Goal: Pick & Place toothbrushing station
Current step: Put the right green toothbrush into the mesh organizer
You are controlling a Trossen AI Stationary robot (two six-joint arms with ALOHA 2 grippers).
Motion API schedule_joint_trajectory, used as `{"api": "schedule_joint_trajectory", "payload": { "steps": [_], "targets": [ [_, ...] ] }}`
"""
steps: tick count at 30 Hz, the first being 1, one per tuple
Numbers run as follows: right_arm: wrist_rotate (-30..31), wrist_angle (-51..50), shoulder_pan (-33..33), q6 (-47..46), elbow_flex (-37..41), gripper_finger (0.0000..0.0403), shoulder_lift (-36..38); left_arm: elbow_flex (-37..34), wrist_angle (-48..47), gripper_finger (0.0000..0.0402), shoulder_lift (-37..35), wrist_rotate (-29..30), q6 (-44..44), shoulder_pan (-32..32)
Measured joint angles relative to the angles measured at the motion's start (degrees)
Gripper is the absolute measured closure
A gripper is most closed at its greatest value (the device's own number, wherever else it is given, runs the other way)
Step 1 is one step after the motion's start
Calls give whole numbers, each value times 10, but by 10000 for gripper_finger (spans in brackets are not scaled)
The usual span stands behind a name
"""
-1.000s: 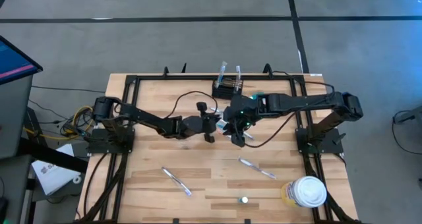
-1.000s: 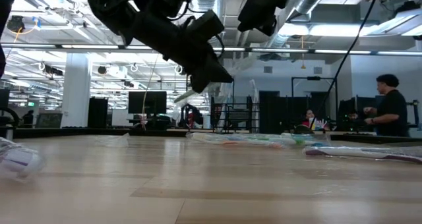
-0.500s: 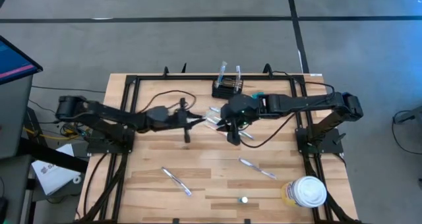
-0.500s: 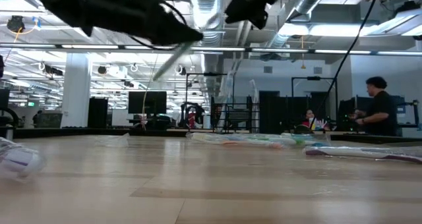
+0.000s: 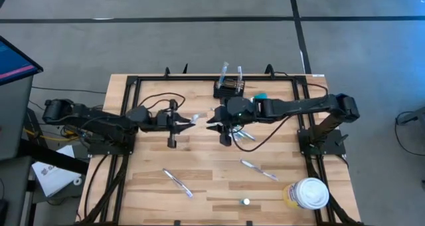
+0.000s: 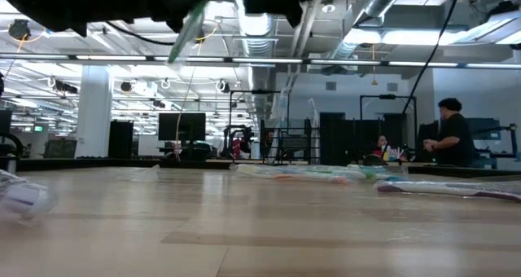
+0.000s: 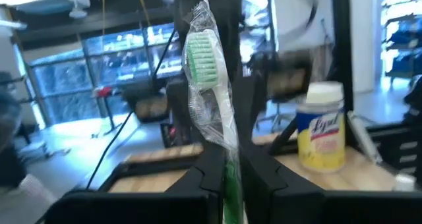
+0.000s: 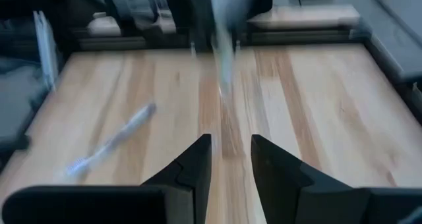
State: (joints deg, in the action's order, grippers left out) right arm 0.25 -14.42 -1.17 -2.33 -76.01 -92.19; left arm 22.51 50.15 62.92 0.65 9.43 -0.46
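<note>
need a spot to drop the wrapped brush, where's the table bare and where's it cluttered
Bare wood lies on the table's left side, between the left gripper holding the wrapped toothbrush and the loose toothbrush near the front. Crowded: the back centre around the black mesh holder and the right gripper, and the front right corner by the white-lidded tub.

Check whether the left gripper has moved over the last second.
Yes. In the high view the left gripper, shut on a wrapped green toothbrush, has pulled back leftward, away from the black mesh holder at the table's far edge.
</note>
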Motion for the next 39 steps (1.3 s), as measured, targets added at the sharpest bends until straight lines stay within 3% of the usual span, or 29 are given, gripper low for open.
{"api": "schedule_joint_trajectory", "payload": {
  "steps": [12,39],
  "targets": [
    [1,105,5,14,-5,305,-32,-2,14,385,2,-6,-5,-4],
    [-4,156,-5,45,-4,305,-12,-2,15,384,2,-5,-3,-4]
  ]
}}
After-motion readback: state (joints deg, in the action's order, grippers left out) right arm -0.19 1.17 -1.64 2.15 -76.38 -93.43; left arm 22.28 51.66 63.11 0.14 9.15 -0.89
